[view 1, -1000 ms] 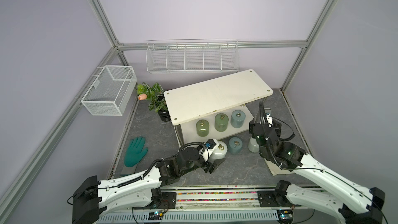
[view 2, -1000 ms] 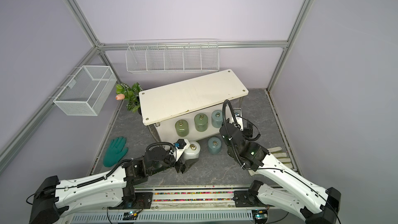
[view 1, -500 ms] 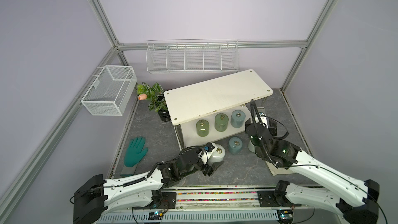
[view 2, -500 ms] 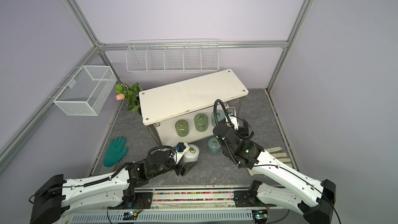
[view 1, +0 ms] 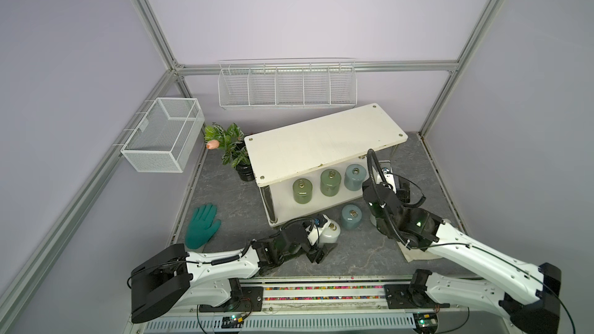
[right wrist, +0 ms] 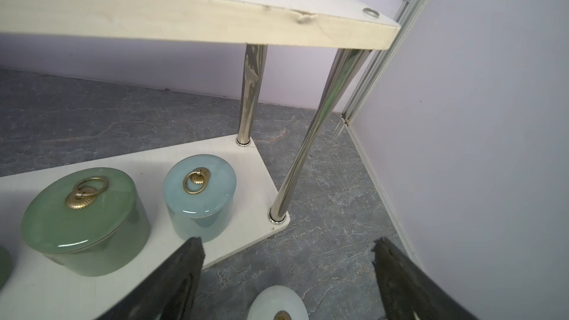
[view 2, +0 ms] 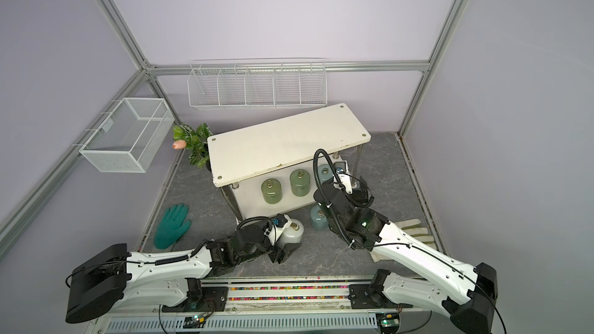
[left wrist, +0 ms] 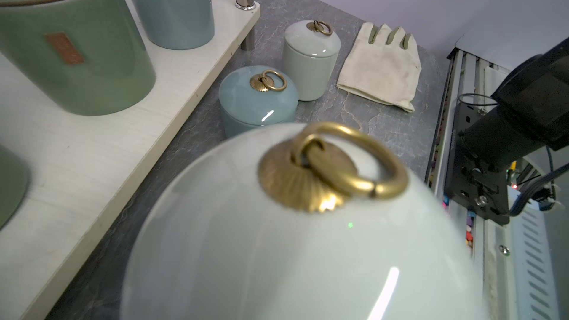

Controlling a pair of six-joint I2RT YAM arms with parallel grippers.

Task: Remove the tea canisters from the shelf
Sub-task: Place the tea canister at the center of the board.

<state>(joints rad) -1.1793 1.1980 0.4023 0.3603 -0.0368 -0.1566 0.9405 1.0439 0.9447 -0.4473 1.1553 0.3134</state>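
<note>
Tea canisters (view 1: 330, 182): three upright on shelf (view 1: 321, 142) lower tier. Pale blue canister (view 1: 351, 216) on floor (view 1: 225, 187) just beside shelf front. Left gripper (view 1: 321, 239) clamped on tilted white canister (view 1: 332, 232). Right gripper (right wrist: 288, 241) jaws spread above second white canister (right wrist: 277, 301).

The white canister (left wrist: 292, 241) has a smooth, glossy glaze; its ring (left wrist: 348, 164) looks like brass. The shelf (right wrist: 184, 16) is matt cream board with faint wood grain, on mirror-bright chrome legs (right wrist: 314, 130). The cream glove (left wrist: 381, 66) on the right is woven cloth; the floor (right wrist: 92, 109) is matt, stone-veined.
</note>
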